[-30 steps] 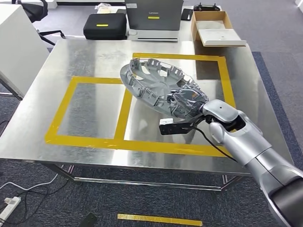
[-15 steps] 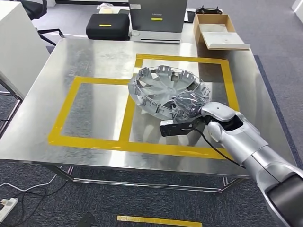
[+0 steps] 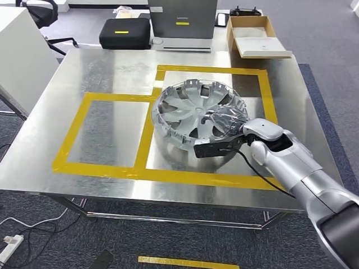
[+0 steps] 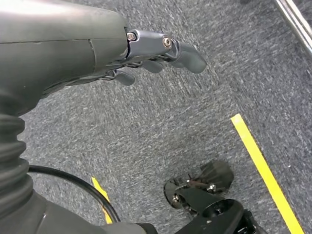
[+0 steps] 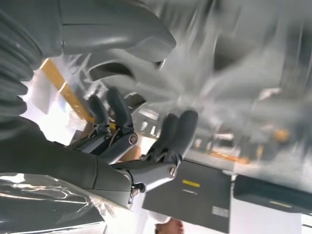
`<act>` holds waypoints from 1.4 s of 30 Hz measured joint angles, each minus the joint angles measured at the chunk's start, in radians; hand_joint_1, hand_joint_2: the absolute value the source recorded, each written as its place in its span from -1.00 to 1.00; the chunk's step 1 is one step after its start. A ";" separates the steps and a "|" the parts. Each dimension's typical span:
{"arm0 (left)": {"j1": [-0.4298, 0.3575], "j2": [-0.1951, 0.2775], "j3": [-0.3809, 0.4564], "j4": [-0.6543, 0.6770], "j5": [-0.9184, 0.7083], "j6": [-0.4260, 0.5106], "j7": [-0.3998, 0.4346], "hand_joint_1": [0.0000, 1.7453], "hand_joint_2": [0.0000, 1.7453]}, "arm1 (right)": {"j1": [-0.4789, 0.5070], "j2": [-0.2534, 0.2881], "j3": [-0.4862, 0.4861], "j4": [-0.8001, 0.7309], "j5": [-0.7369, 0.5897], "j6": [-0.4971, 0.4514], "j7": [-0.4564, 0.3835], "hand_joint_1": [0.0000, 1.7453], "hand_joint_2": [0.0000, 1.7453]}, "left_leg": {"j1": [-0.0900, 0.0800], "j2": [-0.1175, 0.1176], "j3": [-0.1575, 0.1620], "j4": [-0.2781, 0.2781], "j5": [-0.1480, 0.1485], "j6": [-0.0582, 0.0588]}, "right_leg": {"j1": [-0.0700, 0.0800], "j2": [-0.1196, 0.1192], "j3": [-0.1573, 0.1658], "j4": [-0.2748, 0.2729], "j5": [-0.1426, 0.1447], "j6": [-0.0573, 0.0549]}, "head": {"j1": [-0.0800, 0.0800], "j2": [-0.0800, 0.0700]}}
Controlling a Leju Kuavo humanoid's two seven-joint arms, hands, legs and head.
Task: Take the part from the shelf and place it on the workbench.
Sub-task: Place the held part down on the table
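The right hand (image 3: 230, 124) gripped the wheel cover (image 3: 194, 109) at its rim; it ought to settle flat on the workbench (image 3: 106, 67) before release.

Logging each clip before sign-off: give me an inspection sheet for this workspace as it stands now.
Surface: metal workbench marked with two yellow tape rectangles.
Job's things: grey wheel cover, hollow side up, over the right-hand rectangle, overlapping the tape between the two; contact with the bench cannot be told.
Clutter: nothing seen on the bench.
Hands: right hand holds the cover's near rim; left hand hangs over carpet, fingers apart, holding nothing.
Cables: black cable along the right forearm; white cord and power strip on the floor.
Surroundings: black case, cardboard box, grey carpet.
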 joint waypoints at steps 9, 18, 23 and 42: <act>-0.003 -0.005 0.009 0.000 -0.008 0.132 0.047 -1.00 -1.00 | -0.005 -0.010 -0.027 -0.075 -0.067 -0.053 0.009 -1.00 -1.00 | -0.004 0.004 -0.028 0.077 0.000 0.013 | 0.010 0.005 0.013 -0.001 -0.004 -0.015 | -0.004 0.000; -0.003 -0.018 0.022 0.000 -0.010 0.217 0.053 -1.00 -1.00 | 0.002 -0.086 -0.112 -0.270 -0.090 -0.098 0.030 -1.00 -1.00 | -0.004 0.009 0.022 -0.041 0.031 0.042 | 0.009 0.004 -0.062 0.157 -0.109 0.024 | 0.002 0.000; -0.001 -0.027 0.028 0.000 -0.013 0.235 0.072 -1.00 -1.00 | 0.071 -0.119 -0.173 -0.371 -0.034 -0.220 0.044 -1.00 -1.00 | -0.002 0.008 0.017 -0.037 0.036 0.040 | 0.001 0.001 -0.043 0.162 -0.082 0.036 | 0.003 0.000; -0.012 -0.032 0.032 0.000 -0.028 0.250 0.070 -1.00 -1.00 | 0.197 -0.122 -0.307 -0.534 0.057 -0.287 0.039 -1.00 -1.00 | -0.015 0.008 0.140 -0.047 -0.077 0.023 | 0.012 -0.007 -0.051 -0.012 0.079 -0.001 | 0.000 0.000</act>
